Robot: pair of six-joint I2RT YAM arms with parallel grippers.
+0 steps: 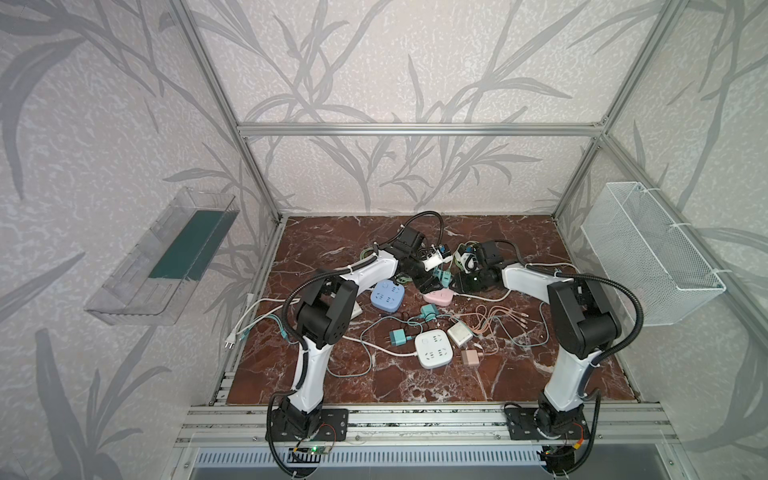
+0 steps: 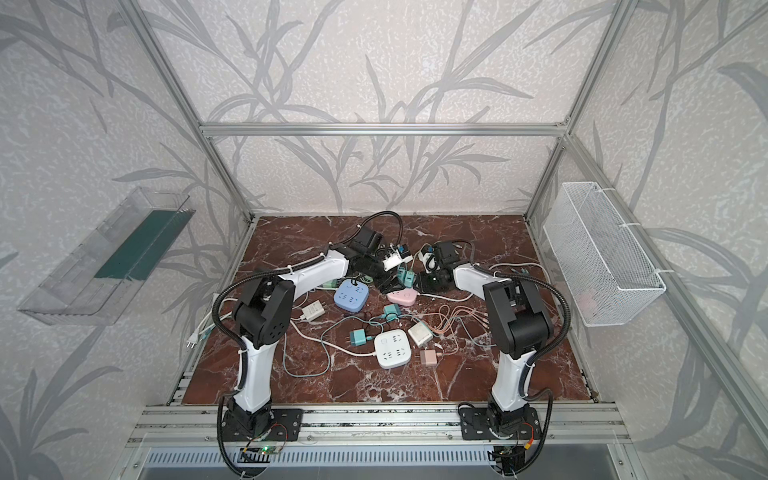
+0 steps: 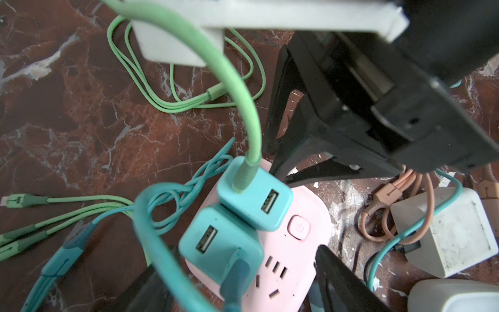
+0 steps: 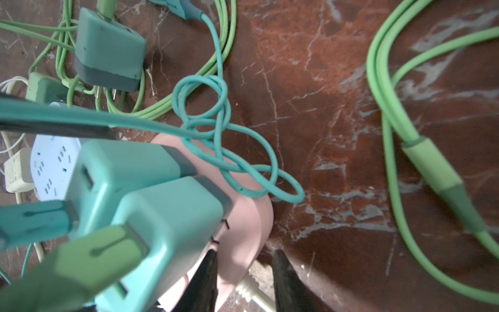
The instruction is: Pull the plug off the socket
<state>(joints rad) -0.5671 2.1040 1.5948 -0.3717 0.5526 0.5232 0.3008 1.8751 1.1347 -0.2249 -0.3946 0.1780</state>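
In left wrist view, left end effector (image 3: pixel 240 259) spread around teal plug (image 3: pixel 224 243) on pink socket (image 3: pixel 305 251), both wrist views show right end effector (image 4: pixel 245 254) pinching the socket's rim

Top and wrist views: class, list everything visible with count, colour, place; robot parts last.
pink socket: one, pink, centre
teal adapters: two, teal, plugged into pink socket
blue socket: one, blue, left of pink socket
white socket: one, white, nearer front
loose adapters: several, teal, white, pink, around white socket
cables: many, green, teal, salmon, tangled throughout
wire basket: one, white, right wall
clear tray: one, transparent, left wall
left gripper: one, black, fingers open beside teal adapters
right gripper: one, black, fingers closed on pink socket
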